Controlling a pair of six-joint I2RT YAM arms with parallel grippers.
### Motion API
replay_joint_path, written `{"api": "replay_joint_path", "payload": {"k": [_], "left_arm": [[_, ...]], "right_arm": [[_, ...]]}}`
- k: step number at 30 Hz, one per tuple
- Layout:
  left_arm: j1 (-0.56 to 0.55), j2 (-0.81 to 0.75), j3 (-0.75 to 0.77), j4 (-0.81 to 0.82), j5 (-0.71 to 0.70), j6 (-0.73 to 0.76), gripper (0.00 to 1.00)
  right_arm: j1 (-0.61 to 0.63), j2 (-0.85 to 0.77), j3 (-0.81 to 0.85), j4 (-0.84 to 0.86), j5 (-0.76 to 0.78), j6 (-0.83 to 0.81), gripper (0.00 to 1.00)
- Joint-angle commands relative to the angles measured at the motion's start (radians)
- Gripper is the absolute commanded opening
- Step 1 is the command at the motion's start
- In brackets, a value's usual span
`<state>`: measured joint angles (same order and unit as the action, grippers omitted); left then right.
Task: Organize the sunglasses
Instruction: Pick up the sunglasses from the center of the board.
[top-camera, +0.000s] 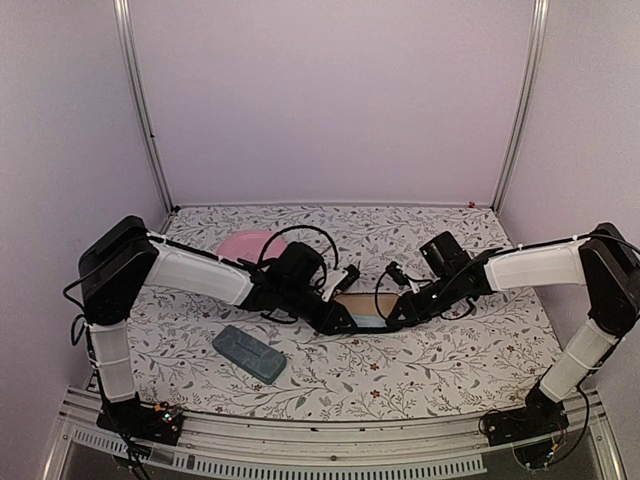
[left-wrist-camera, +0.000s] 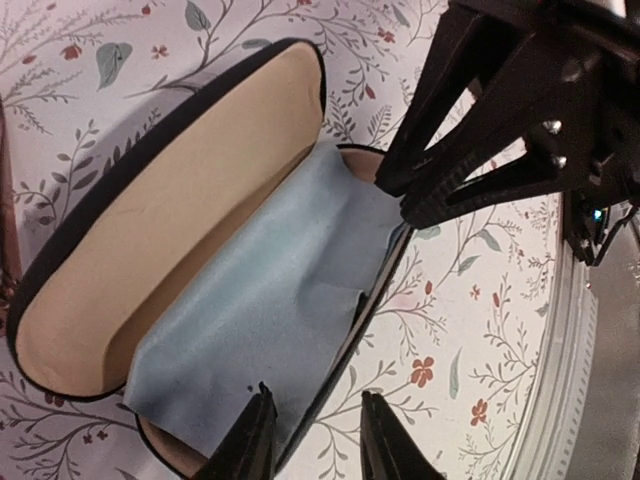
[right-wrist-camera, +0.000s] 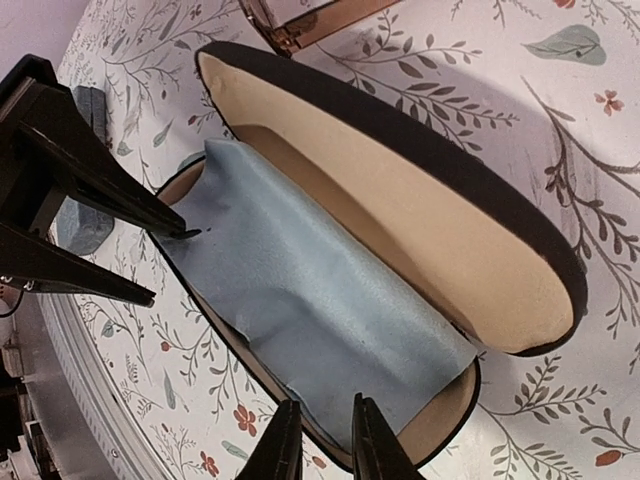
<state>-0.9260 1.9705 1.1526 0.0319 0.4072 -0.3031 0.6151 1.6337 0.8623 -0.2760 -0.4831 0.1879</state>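
Observation:
A black hard case (left-wrist-camera: 180, 200) lies open at the middle of the table, with a tan lining and a blue cloth (left-wrist-camera: 270, 300) spread in its lower half. My left gripper (left-wrist-camera: 317, 395) is open and straddles one end of the front rim, one finger over the cloth and one outside. At the other end my right gripper (right-wrist-camera: 326, 402) also straddles the rim and the cloth's edge (right-wrist-camera: 300, 280), its jaws a little apart. Just behind the case (right-wrist-camera: 400, 200) lies part of the reddish-brown sunglasses (right-wrist-camera: 320, 25). From above, both grippers (top-camera: 345, 322) (top-camera: 392, 318) meet over the case (top-camera: 360, 303).
A grey-blue rectangular case (top-camera: 249, 353) lies near the front left of the floral tablecloth. A pink round object (top-camera: 250, 243) sits at the back left, behind the left arm. The metal front rail (top-camera: 330, 450) borders the table's near edge.

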Motion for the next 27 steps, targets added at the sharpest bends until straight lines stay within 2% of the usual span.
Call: {"api": "replay_joint_path", "payload": {"k": [1, 12, 16, 22, 27], "left_arm": [[-0.014, -0.084, -0.008, 0.015, -0.029, 0.022, 0.31], [0.014, -0.173, -0.032, 0.003, -0.153, 0.069, 0.35], [0.045, -0.188, -0.032, -0.018, -0.244, 0.085, 0.36], [0.127, -0.174, 0.006, -0.078, -0.335, 0.090, 0.39], [0.187, -0.115, 0.084, -0.141, -0.366, 0.126, 0.46]], "right_arm": [[0.006, -0.061, 0.006, -0.007, 0.001, 0.008, 0.22], [0.006, -0.132, 0.017, -0.006, 0.067, 0.017, 0.27], [0.006, -0.144, 0.021, 0.012, 0.073, 0.024, 0.28], [0.006, -0.145, 0.014, 0.048, 0.074, 0.033, 0.30], [0.006, -0.147, 0.002, 0.076, 0.070, 0.039, 0.32]]}}
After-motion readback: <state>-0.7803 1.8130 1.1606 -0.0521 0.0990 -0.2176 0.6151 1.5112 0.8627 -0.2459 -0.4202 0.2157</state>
